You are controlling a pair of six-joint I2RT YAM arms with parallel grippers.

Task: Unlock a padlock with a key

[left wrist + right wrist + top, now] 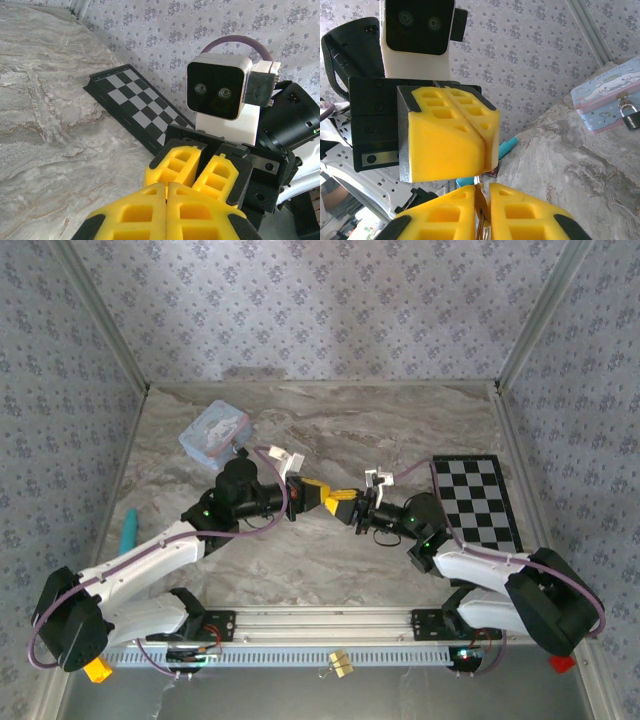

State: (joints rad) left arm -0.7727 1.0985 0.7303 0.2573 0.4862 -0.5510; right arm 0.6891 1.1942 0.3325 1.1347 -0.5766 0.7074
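My two grippers meet tip to tip above the middle of the table. A thin brass-coloured key (481, 207) stands between the yellow fingers of my right gripper (482, 192), which is shut on it. The key's tip runs up into the seam of my left gripper (481, 150), whose fingers are pressed together on it. From above, the left gripper (323, 486) and right gripper (345, 505) touch. The padlock (632, 119), small and dark with a pale shackle, hangs on the pale blue cartoon tin (605, 97) at the back left (215, 433).
A black-and-white checkerboard (475, 502) lies at the right, also behind the right gripper's fingers (172, 167) in the left wrist view. A teal stick (129, 530) lies near the left wall. A small brass-coloured binder clip sits on the front rail.
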